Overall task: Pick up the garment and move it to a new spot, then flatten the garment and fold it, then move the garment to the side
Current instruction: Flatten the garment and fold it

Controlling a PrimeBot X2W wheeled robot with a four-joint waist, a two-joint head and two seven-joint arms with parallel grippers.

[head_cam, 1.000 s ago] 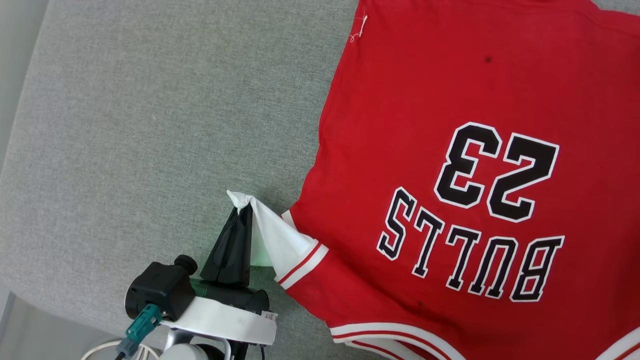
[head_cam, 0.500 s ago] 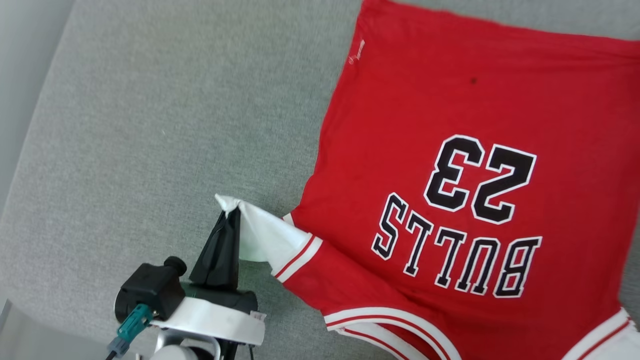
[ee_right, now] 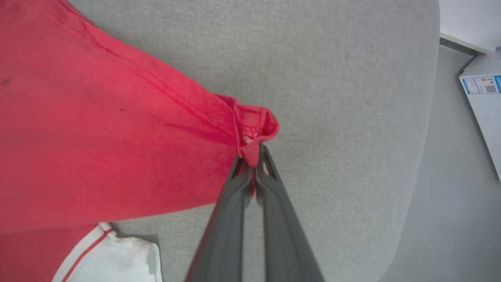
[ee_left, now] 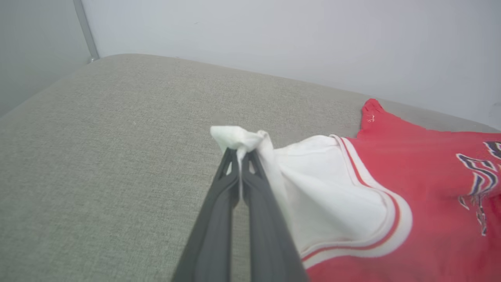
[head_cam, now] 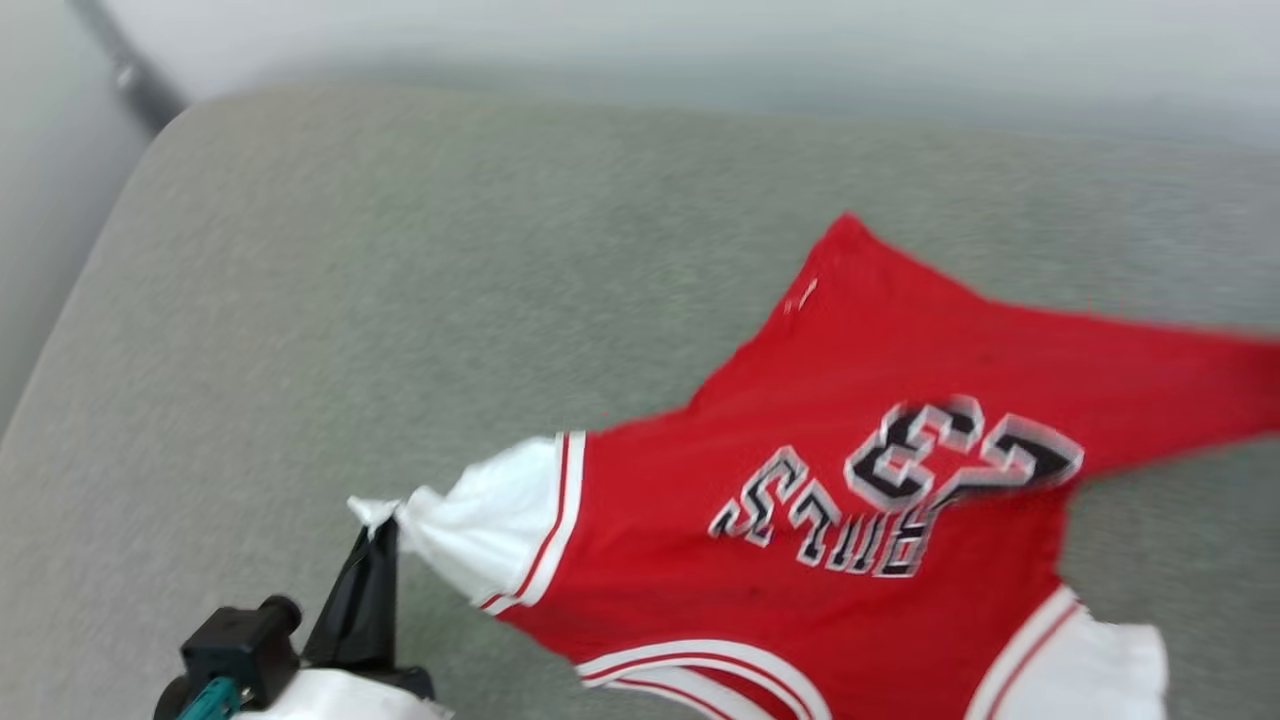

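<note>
Both jaws clenched, both on cloth.
- left gripper (ee_left: 239, 150): pinching the very tip of the white sleeve (ee_left: 325, 184), centre of the left wrist view, with a small tuft poking past the fingertips.
- right gripper (ee_right: 256, 154): pinching a red hem corner (ee_right: 256, 121), centre of the right wrist view, fabric bunched just above the tips.

The garment (head_cam: 720, 470) fills the lower right half of the head view, print side up, over the grey fabric-covered table (head_cam: 300, 300). That view is motion-blurred, so we can't tell how much of it is off the table. The taut edges suggest the middle is partly lifted.

Key relation: the shirt is strung between the two pinches. The line of tension runs from the left grip, lower left of the head view, to the right frame edge. That is diagonal across the shirt, sleeve to hem corner, not along its long axis. In the head view the shirt lies right of the left jaws; in the right wrist view it lies left of the right jaws.

Two corners are free: the other hem corner (head_cam: 845, 225) pointing to the top of the head view, and the second sleeve (head_cam: 1100, 660) at lower right.

Our read: pick-up-and-move step, early in the task; flatten and fold not yet done. The next move is the right gripper letting go of the hem while the left keeps hold of the sleeve. Risks: the pinches are thin, so the sleeve tip could slip, and the free corners may drag or tuck under.
</note>
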